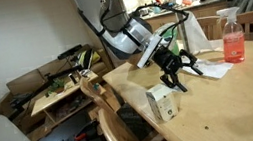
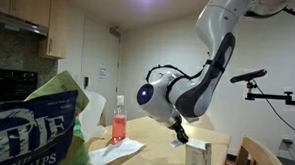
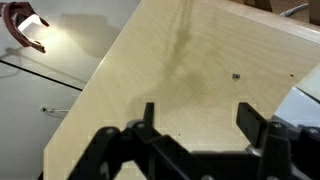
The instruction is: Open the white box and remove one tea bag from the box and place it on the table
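Nearby — white box (image 1: 162, 103) sits just beside the spread pincer (image 1: 183, 75).

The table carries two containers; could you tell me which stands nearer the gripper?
The white box, close beside the gripper; the pink spray bottle stands farther off.

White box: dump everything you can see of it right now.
The white box is a small, roughly cube-shaped carton, cardboard by the look, with dark printed marks on its sides. It stands upright on the light-wood table, close to an edge, and shows in both exterior views; the wrist view misses it. The open gripper hangs just beside it, not gripping it. Whether the lid flap is raised is too small to tell.
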`<state>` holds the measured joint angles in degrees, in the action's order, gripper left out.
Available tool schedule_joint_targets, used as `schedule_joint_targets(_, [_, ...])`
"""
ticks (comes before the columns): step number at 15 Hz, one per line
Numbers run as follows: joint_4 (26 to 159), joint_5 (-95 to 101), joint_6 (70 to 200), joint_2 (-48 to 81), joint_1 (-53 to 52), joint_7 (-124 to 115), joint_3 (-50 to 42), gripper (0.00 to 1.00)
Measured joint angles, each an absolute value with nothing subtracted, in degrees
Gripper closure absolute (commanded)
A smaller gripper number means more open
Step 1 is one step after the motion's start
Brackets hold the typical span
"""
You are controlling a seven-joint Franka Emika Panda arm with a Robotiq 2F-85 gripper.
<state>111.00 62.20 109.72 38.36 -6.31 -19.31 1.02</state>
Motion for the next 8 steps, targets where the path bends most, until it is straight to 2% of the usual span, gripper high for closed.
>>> schedule_joint_targets(8, [112.3, 62.5, 108.4, 36.0, -6.6, -26.2, 0.6, 0.00])
